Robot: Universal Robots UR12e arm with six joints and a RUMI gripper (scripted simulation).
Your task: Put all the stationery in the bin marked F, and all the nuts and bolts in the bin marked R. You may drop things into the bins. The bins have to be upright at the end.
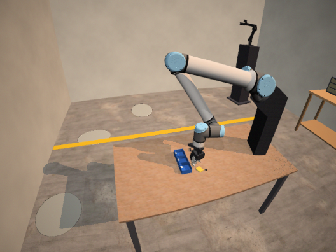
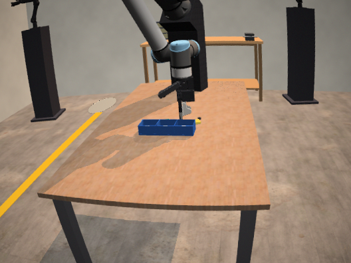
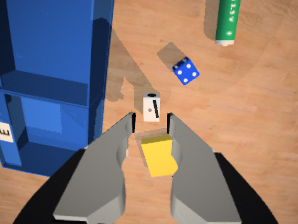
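Note:
The blue three-part bin row [image 1: 186, 171] [image 2: 166, 130] [image 3: 45, 81] stands upright. In the wrist view the nearer compartment's label [image 3: 4, 131] looks like an E. The R and F labels cannot be read. My gripper [image 1: 193, 164] [image 2: 181, 117] [image 3: 151, 114] points down beside the row, partly open and empty. A small whitish sharpener [image 3: 151, 107] with a dark blade lies at the fingertips, not gripped. A yellow block [image 1: 199, 169] [image 2: 198, 121] [image 3: 159, 157] lies near it, partly behind the right finger in the wrist view.
A blue die [image 3: 186, 71] and a green battery [image 3: 228, 22] lie farther up in the wrist view, right of the bins. A small dark object [image 1: 206, 169] [image 2: 199, 118] lies beside the yellow block. The bin wall is close to the left finger.

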